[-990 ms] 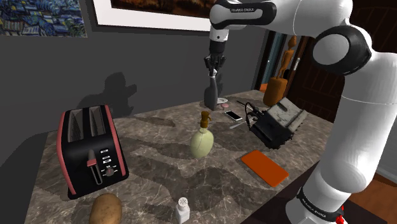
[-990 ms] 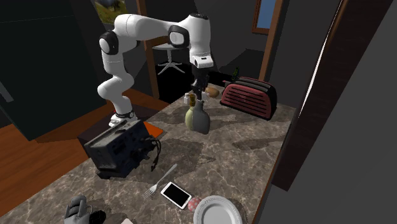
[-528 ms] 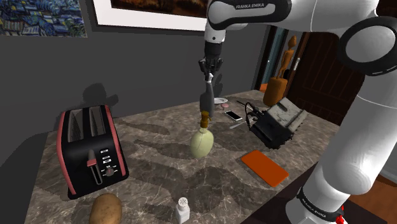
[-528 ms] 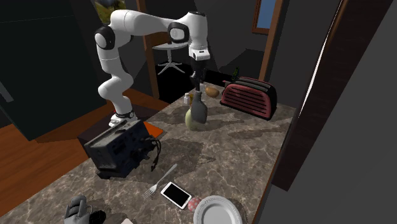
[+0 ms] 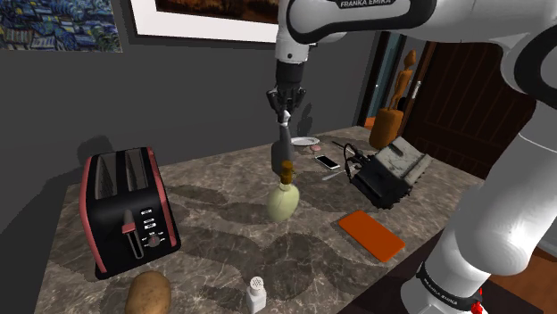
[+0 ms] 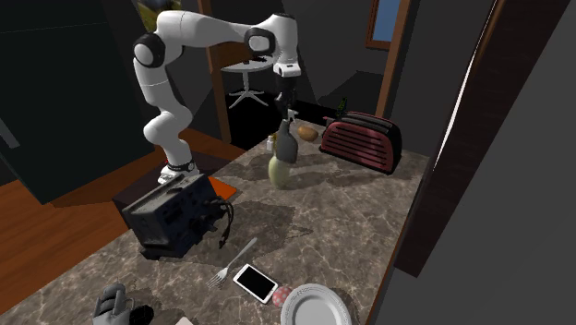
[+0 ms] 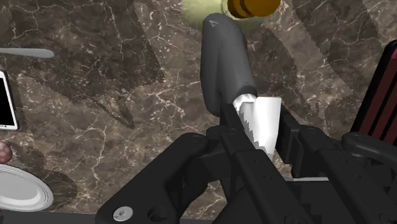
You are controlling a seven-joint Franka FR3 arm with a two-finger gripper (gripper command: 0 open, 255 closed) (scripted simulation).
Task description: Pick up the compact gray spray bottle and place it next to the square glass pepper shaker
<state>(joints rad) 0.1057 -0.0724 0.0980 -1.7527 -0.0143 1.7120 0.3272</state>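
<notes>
One gray spray bottle (image 5: 280, 153) clamped at its white head by end effector (image 5: 283, 114), hanging clear above tabletop (image 5: 219, 227), close over one pale green bottle (image 5: 283, 200). One white shaker (image 5: 257, 293) near tabletop edge at shoulder view's bottom, one potato (image 5: 147, 293) near it. One toaster (image 5: 127, 210), one orange board (image 5: 370, 234). Bare marble between toaster and green bottle.

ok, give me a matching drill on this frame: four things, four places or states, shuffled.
1 spray bottle
2 potato
3 phone
4 pale bottle

A beside the plate
B brown-capped, standing on the table
C clasped in the tool
D by the toaster

Pairs: 1-C, 2-D, 3-A, 4-B
</notes>
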